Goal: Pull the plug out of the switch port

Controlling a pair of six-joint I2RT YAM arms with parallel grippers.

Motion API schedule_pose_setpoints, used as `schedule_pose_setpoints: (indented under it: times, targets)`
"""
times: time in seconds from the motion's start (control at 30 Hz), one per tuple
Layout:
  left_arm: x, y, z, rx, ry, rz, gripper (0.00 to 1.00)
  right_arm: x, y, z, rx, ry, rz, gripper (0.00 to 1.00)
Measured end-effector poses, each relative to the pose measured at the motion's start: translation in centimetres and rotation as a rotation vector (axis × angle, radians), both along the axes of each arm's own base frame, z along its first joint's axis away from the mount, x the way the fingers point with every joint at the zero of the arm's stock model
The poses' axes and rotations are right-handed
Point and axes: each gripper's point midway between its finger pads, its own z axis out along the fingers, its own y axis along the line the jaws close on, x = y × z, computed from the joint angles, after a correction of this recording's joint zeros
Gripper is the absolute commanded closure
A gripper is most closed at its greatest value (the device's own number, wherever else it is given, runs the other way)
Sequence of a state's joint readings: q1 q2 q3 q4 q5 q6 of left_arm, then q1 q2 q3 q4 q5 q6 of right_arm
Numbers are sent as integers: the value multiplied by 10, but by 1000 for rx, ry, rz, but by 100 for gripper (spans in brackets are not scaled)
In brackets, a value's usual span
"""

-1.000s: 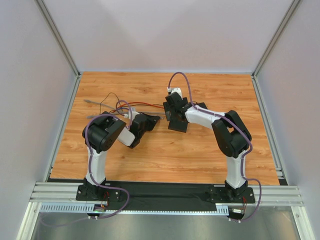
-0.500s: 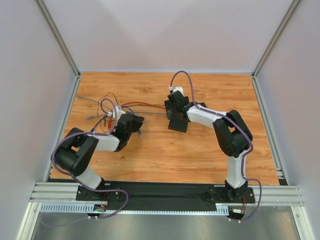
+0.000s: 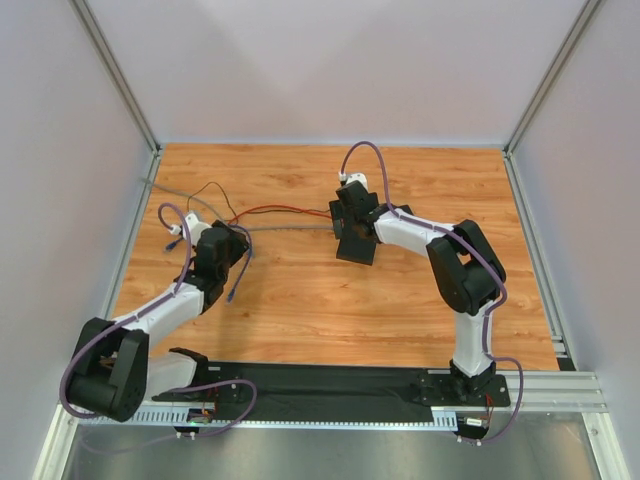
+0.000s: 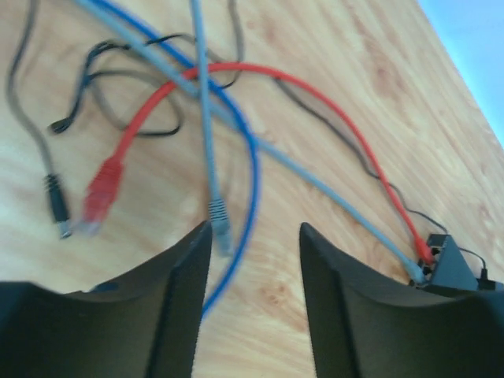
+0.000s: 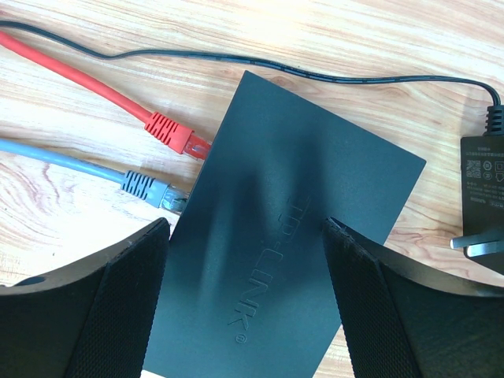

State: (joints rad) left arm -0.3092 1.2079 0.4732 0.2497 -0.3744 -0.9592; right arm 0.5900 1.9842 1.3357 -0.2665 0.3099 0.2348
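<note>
Swung leftward, left jaws now parted, seemingly empty above loose cables [image 4: 206, 118]; right jaws spread astride switch [image 5: 299, 157].

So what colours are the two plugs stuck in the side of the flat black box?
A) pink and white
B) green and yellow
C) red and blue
C: in the right wrist view, a red plug and a blue plug sit in the edge of the switch.
</note>
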Motion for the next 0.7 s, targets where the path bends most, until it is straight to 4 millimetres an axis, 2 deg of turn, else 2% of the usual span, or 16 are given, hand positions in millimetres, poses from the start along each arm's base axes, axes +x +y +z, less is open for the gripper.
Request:
schedule_pose_setpoints:
  times: [0.13, 0.2, 0.27, 0.4, 0.57, 0.7]
  targets:
    - [-18, 11, -16, 26, 51, 12, 42, 0, 0, 0, 1, 1, 0, 20]
    - [-22, 9, -13, 32, 49, -13, 43, 0, 0, 0, 3, 1, 1, 20]
    - [-20, 4, -1, 23, 12, -47, 49, 0, 0, 1, 9, 2, 4, 20]
    - [-14, -12, 28, 1, -98, -131, 50, -3, 2, 2, 29, 6, 18, 20]
    - [-14, -42, 44, 45, -147, -247, 44, -7, 4, 4, 58, 9, 34, 20]
    - [1, -73, 84, 90, -195, -329, 40, -11, 5, 5, 73, 11, 46, 20]
